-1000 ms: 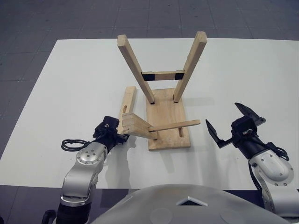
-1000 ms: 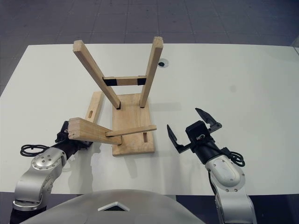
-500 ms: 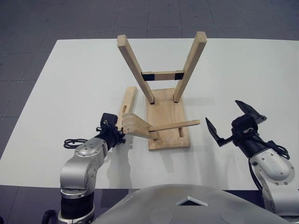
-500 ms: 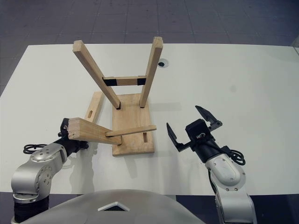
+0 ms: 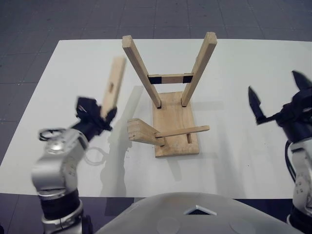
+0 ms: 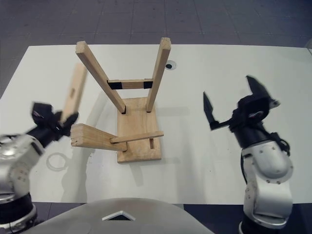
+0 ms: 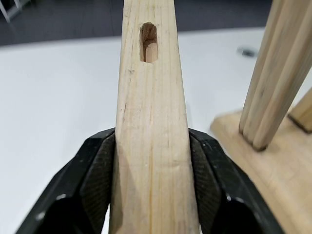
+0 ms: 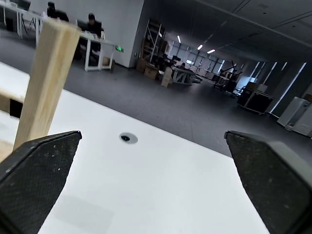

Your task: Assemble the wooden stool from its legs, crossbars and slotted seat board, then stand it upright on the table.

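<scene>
White surface carries the seat board lying flat, with two legs standing in its far slots. A third leg stands in a slot at the near end. The left gripper pinches the fourth leg by its lower end, clear of the surface. Swinging it in could knock the standing third leg, or the leg could twist in the grip. The right gripper hangs spread and empty.

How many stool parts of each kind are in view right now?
Legs: 4
Crossbars: 2
Seat board: 1
Total: 7
</scene>
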Robot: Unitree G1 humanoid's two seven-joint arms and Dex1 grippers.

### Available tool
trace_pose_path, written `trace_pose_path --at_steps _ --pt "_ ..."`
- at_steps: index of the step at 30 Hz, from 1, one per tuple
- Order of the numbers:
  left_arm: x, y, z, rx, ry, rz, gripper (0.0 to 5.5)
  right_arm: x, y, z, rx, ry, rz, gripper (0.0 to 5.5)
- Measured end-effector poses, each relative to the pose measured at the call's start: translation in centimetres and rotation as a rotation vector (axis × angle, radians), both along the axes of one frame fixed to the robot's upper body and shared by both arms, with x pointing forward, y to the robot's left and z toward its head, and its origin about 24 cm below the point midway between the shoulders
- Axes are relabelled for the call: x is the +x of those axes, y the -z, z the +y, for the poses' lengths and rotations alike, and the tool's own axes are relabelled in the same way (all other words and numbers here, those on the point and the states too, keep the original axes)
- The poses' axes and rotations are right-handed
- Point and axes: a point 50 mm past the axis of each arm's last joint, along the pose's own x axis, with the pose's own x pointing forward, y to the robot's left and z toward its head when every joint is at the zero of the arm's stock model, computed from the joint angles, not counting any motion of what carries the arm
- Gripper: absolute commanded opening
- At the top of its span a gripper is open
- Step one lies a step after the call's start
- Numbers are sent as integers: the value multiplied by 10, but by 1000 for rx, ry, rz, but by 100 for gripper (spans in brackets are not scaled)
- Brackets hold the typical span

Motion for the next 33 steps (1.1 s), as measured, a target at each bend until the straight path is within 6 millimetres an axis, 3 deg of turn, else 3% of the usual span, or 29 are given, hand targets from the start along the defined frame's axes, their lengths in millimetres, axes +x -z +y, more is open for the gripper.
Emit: trace_pose_path --at_steps 7,12,19,27,33 --pt "0 -70 8 -80 201 -244 207 8 -41 19 215 -302 -56 550" --pt "-6 -105 -6 -187 460 -371 207 8 -60 59 357 -683 -15 550" --pt "-3 -104 -44 -290 806 -331 207 14 -59 99 402 -1044 118 550" --pt "-2 -103 -74 -265 1019 -293 207 28 -63 126 322 -1168 140 550" --pt "-6 -102 -83 -239 1091 -284 207 32 -67 138 264 -1198 117 550"
